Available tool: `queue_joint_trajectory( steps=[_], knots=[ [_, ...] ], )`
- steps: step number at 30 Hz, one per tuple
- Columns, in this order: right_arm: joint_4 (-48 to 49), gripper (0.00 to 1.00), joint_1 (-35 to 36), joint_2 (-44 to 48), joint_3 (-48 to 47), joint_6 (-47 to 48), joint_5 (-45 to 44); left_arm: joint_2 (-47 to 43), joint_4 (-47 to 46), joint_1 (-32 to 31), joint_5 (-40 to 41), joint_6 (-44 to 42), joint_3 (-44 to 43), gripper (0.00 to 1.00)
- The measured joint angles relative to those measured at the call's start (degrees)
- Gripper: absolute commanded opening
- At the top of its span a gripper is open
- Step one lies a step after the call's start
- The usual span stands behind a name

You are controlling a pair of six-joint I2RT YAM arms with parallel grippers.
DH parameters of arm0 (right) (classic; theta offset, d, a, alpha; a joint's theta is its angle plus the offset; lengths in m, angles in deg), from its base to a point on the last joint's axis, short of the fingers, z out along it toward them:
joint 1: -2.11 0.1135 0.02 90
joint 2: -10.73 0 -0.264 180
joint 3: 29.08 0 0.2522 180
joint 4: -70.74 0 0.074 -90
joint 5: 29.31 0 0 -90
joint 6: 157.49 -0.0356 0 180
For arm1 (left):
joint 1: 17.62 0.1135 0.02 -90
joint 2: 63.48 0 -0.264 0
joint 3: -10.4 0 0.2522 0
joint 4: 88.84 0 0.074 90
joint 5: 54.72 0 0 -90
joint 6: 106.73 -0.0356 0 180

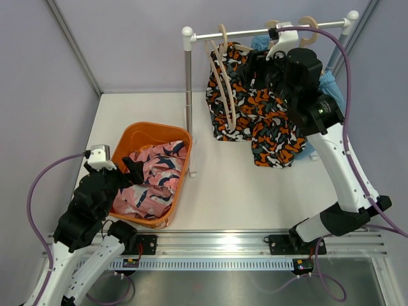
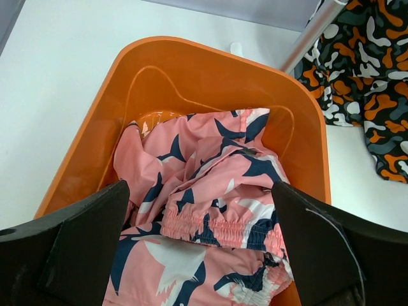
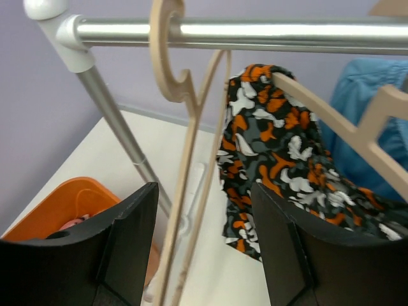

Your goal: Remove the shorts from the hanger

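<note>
The pink shorts (image 1: pixel 150 178) with white and navy blotches lie crumpled in the orange basket (image 1: pixel 153 127). My left gripper (image 1: pixel 131 167) is open above them. The black shorts (image 1: pixel 261 115) with orange and white blotches hang from a wooden hanger (image 3: pixel 344 127) on the metal rail (image 1: pixel 255 32). The light blue shorts (image 1: pixel 331 86) hang behind my right arm and show in the right wrist view (image 3: pixel 363 95). My right gripper (image 1: pixel 255 64) is open at the rail, with the bars of an empty wooden hanger (image 3: pixel 191 159) beyond its fingertips.
The rack's upright post (image 1: pixel 189 95) stands between the basket and the hanging clothes, its white foot (image 1: pixel 191 172) beside the basket. Grey walls close the table at the back and both sides. The basket's rim (image 2: pixel 191 57) is below the left gripper.
</note>
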Motion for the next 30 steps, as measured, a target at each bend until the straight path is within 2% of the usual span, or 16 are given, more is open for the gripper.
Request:
queue_joint_trajectory(
  steps=[6,11,16,24,30],
  knots=[
    [0.1,0.70,-0.7,1.4,0.8,4.0,-9.1,0.1,0.0,0.0,-0.9,-3.3,0.0,0.99],
    [0.6,0.73,-5.2,0.7,1.1,6.3,-10.6,0.1,0.0,0.0,-1.3,-5.2,0.0,0.99],
    [3.4,0.80,-9.8,-2.0,1.0,8.0,-9.8,0.1,0.0,0.0,-2.1,-6.0,0.0,0.99],
    [2.6,0.82,-12.9,-13.0,-8.1,8.9,-5.5,0.1,-0.1,0.0,-3.3,-6.4,0.0,0.99],
    [0.8,0.79,-13.1,-17.4,-12.4,10.0,-3.4,0.1,-0.1,0.0,-3.9,-6.4,0.0,0.99]
  ],
)
